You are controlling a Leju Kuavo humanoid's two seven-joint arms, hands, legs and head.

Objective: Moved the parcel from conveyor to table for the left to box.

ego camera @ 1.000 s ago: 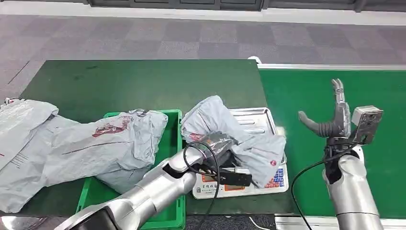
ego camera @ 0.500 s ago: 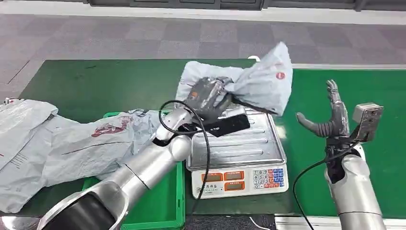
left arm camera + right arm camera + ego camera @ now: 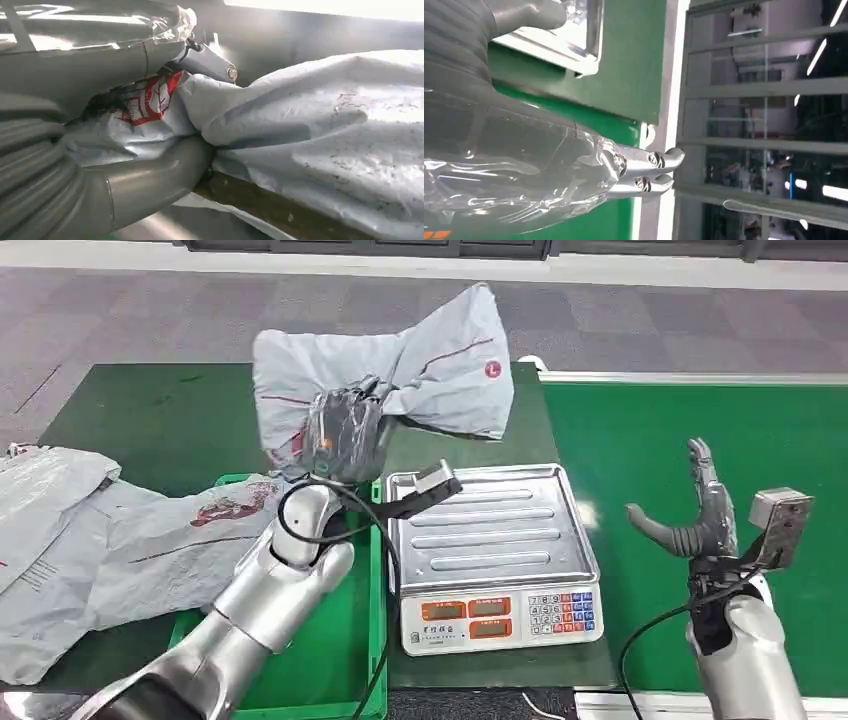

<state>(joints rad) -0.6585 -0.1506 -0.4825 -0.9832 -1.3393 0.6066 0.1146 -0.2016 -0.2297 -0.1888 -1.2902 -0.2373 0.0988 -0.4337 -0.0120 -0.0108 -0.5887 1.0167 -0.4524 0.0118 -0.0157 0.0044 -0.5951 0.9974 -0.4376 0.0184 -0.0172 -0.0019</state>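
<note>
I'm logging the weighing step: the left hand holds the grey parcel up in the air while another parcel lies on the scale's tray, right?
Not quite. The left hand does hold the grey parcel up in the air, but the scale's tray is bare, as the head view shows.

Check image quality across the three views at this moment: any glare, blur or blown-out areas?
Head view: sharp and evenly lit, with a bright glare patch on the green belt beside the scale and soft sheen on the held grey parcel. Left wrist view: the parcel is overexposed toward the picture's upper right, and the thumb close to the lens is soft. Right wrist view: the right hand carries streaky reflections; background lamps are blown out.
</note>
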